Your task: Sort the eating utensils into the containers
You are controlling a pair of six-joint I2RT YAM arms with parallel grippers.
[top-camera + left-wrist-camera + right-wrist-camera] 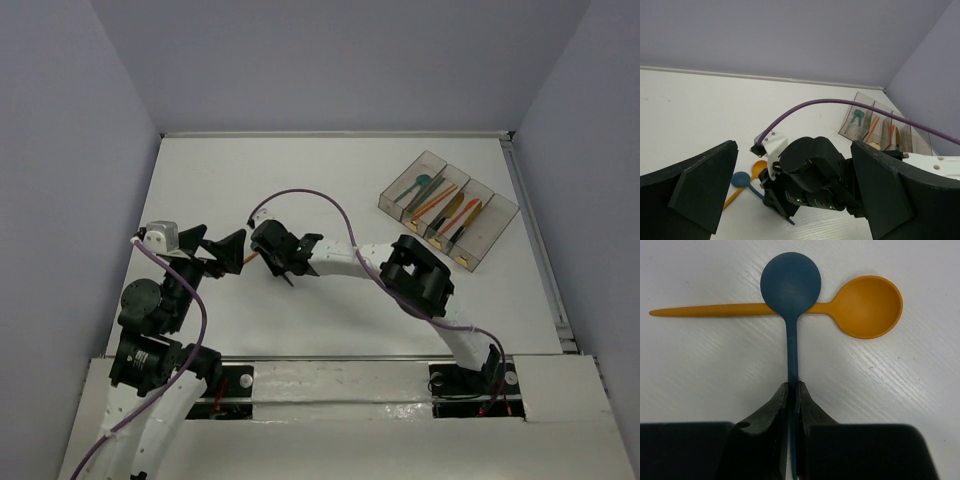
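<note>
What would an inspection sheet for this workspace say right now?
Surface: white table.
Job's things: dark blue spoon, its bowl overlapping the handle of the orange spoon; containers at far right hold several utensils.
Clutter: nothing seen.
Grippers: right gripper shut on the dark blue spoon's handle; left gripper open beside it.
Cables: purple cable arcs above the right arm.
Surroundings: plain grey walls on three sides.

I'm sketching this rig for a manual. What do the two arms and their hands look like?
The left arm and right arm are white tubular links with bulky black joint housings. The left hand and right hand are matte black, with two wedge-shaped fingers. A purple cable runs along each arm.
</note>
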